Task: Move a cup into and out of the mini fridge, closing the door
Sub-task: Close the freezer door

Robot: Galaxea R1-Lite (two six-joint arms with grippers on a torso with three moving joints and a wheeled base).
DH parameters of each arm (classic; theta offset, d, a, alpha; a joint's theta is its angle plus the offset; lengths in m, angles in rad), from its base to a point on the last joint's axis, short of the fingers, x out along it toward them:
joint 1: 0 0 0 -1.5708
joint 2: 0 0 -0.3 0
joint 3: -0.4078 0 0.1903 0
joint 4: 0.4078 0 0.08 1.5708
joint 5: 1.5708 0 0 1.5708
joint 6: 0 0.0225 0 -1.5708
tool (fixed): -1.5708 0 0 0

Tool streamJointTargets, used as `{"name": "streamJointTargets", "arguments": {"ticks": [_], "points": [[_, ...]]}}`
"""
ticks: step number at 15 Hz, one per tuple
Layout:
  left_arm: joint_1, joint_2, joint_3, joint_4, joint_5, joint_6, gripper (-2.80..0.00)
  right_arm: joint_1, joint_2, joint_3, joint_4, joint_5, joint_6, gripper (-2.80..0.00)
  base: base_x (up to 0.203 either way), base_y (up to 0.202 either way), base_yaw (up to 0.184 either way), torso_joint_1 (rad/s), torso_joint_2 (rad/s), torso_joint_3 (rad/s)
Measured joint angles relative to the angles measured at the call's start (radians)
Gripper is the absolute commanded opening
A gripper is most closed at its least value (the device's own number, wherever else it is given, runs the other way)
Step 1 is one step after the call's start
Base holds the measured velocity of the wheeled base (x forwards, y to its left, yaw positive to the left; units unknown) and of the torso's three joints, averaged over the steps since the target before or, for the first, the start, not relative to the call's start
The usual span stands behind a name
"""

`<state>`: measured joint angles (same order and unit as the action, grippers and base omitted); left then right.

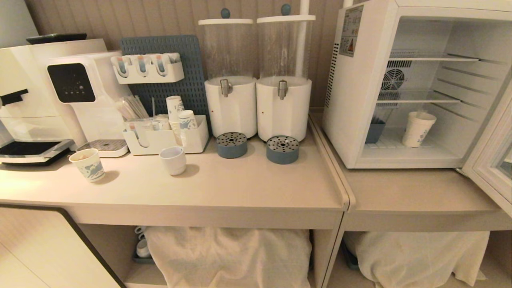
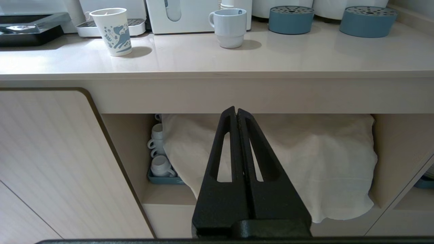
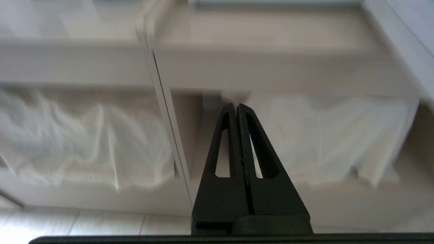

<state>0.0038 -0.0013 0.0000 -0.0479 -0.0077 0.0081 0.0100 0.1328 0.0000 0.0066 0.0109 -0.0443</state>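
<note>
We are looking at a self-serve drinks corner, the sort found in an office pantry or a café. Along a pale worktop [image 1: 240,192] stand a white coffee machine [image 1: 24,100] and a white hot-water dispenser [image 1: 86,94], each with a drip tray. Behind them a blue pegboard [image 1: 168,68] carries a holder of sachets, and a white caddy [image 1: 164,138] below holds stirrers and stacked paper cups. Two clear-topped beverage dispensers [image 1: 256,80] with taps stand over blue drip cups. A white mini fridge [image 1: 360,100] sits to the right, its door [image 1: 494,160] swung open. Below the worktop, ceramic cups [image 2: 159,149] are stored on a shelf beside white cloth [image 1: 228,256].
</note>
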Motion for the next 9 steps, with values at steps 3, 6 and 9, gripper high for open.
{"name": "streamJointTargets", "arguments": {"ticks": [3,6,9], "points": [[0.000,0.000,0.000,0.001,0.000,0.000,-2.80,-0.001,0.001,0.000,0.003,-0.002,0.005,-2.80,0.000,0.000,0.000,0.000,0.00,0.000],[0.000,0.000,0.000,0.001,0.000,0.001,-2.80,-0.001,0.001,0.000,0.003,-0.002,0.007,-2.80,0.000,0.000,0.000,0.000,0.00,0.000],[0.000,0.000,0.000,0.001,0.000,0.000,-2.80,-0.001,0.001,0.000,0.004,-0.004,0.014,-2.80,0.000,0.000,0.000,0.000,0.00,0.000]]}}
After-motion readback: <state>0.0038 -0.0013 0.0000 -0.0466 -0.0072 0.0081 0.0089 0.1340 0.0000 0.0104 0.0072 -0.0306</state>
